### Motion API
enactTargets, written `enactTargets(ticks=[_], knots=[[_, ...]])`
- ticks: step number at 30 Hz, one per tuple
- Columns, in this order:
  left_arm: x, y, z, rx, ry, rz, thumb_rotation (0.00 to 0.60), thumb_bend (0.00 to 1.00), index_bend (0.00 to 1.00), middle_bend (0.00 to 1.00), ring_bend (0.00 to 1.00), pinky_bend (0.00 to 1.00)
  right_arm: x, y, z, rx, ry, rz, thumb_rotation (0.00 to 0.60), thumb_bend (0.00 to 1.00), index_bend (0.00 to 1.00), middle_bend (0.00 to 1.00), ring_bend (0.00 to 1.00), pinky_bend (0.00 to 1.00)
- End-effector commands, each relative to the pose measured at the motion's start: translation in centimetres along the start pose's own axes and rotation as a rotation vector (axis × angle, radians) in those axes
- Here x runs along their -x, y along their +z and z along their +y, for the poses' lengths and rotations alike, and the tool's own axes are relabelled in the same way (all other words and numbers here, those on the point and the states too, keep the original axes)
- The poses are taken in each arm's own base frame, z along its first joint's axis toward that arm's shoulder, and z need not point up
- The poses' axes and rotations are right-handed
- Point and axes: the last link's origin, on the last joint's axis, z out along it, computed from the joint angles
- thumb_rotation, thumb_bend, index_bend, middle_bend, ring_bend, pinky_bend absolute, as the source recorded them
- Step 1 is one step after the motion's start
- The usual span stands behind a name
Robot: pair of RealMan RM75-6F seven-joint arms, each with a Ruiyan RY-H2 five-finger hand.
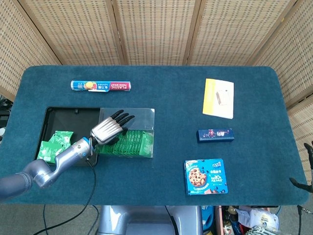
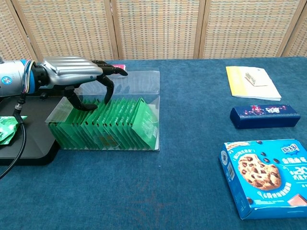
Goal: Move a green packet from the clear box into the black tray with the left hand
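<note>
The clear box (image 1: 145, 115) (image 2: 144, 81) holds a row of upright green packets (image 1: 132, 143) (image 2: 120, 122). Left of it lies the black tray (image 1: 63, 117) (image 2: 29, 103), with a few green packets (image 1: 55, 144) (image 2: 5, 127) inside. My left hand (image 1: 108, 129) (image 2: 79, 72) hovers over the left end of the box, fingers spread and curved down, thumb and fingertips just above the packet tops. Nothing is held. Only dark fingertips of my right hand (image 1: 309, 149) show at the right edge of the head view.
A plastic-wrap roll (image 1: 101, 85) lies behind the tray. On the right sit a yellow booklet (image 1: 218, 98) (image 2: 253, 82), a dark blue box (image 1: 215, 134) (image 2: 261, 116) and a cookie box (image 1: 206, 176) (image 2: 266, 176). A black cable (image 1: 92, 181) trails from the left arm.
</note>
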Motion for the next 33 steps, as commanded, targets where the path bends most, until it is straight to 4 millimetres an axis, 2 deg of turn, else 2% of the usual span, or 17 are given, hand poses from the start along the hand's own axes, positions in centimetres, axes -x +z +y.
enactTargets(ticks=[1, 10, 33], knots=[[0.1, 0.0, 0.0, -0.004, -0.001, -0.001, 0.600, 0.40, 0.46, 0.00, 0.00, 0.00, 0.1, 0.0, 0.0, 0.000, -0.001, -0.002, 0.600, 0.00, 0.00, 0.00, 0.00, 0.00], [0.0, 0.1, -0.2, -0.012, 0.004, 0.013, 0.600, 0.40, 0.46, 0.00, 0.00, 0.00, 0.1, 0.0, 0.0, 0.000, 0.000, -0.004, 0.600, 0.00, 0.00, 0.00, 0.00, 0.00], [0.5, 1.2, 1.0, 0.006, 0.018, 0.010, 0.600, 0.40, 0.47, 0.00, 0.00, 0.00, 0.1, 0.1, 0.1, 0.003, 0.004, -0.006, 0.600, 0.00, 0.00, 0.00, 0.00, 0.00]])
